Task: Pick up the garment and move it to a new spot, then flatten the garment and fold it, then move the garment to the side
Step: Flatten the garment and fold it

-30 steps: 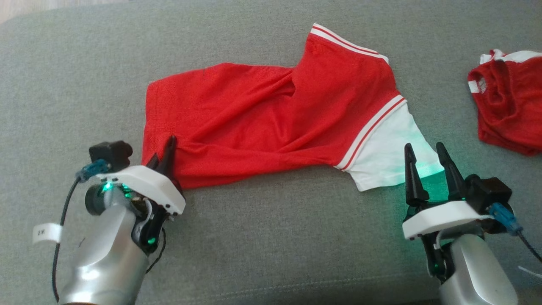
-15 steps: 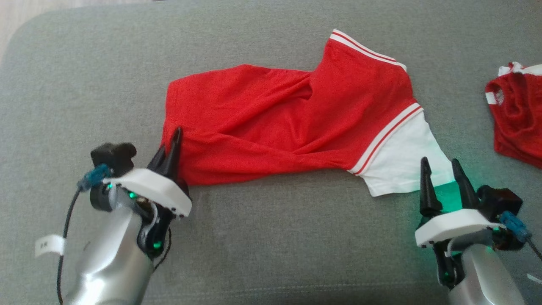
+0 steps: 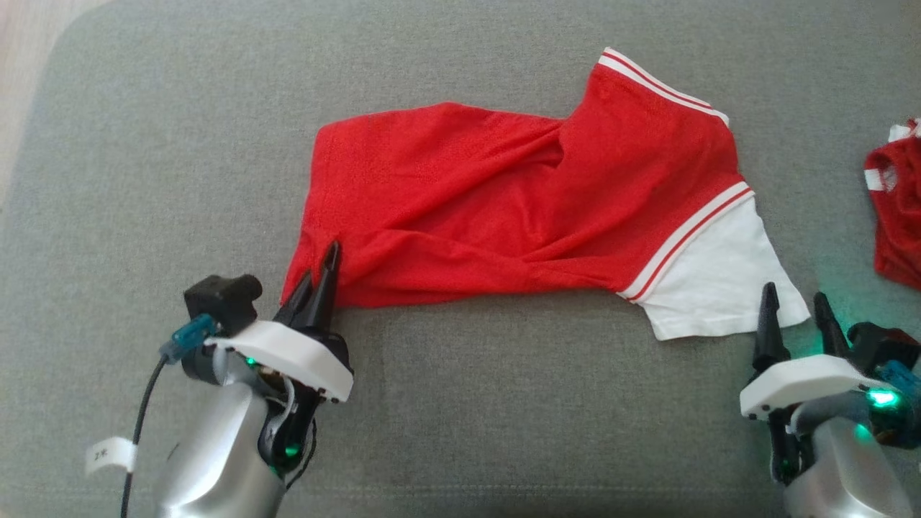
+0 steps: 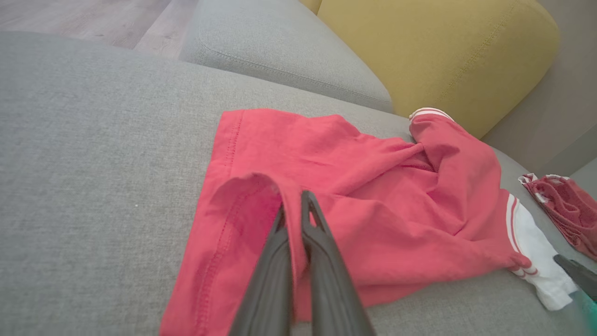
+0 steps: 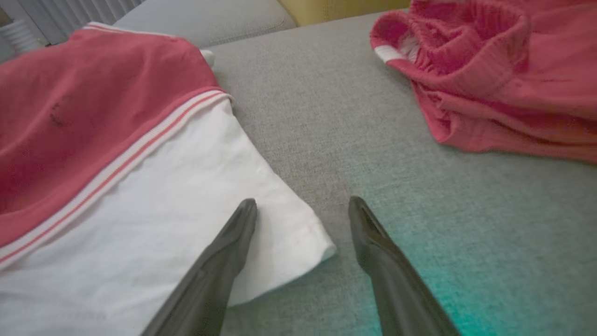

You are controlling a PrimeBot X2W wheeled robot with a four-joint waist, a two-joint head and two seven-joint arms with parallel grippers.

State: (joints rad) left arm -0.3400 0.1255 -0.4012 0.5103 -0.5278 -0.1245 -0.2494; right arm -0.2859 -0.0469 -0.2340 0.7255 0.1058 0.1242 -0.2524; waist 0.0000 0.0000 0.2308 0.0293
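Observation:
The garment (image 3: 504, 194) is a red shirt with a white sleeve (image 3: 719, 280) and striped trim. It lies crumpled but spread across the grey sofa seat (image 3: 468, 417). My left gripper (image 3: 321, 277) is shut on the red hem at the near left corner. In the left wrist view, the left gripper (image 4: 293, 215) pinches a raised loop of that hem (image 4: 247, 186). My right gripper (image 3: 795, 306) stands open at the near corner of the white sleeve. In the right wrist view, the sleeve corner (image 5: 298, 238) lies between the open fingers of the right gripper (image 5: 302, 205), with the left finger above the cloth.
A second red garment (image 3: 896, 208) lies bunched at the right edge of the seat, close to my right gripper (image 5: 489, 79). A grey cushion (image 4: 280, 56) and a yellow cushion (image 4: 433, 51) stand behind the seat. Wooden floor (image 4: 70, 18) shows past the seat's left end.
The head camera has shifted, so the whole picture sits further right. My left gripper has closed fully on the hem and holds it. The right gripper has drawn back slightly to the sleeve corner.

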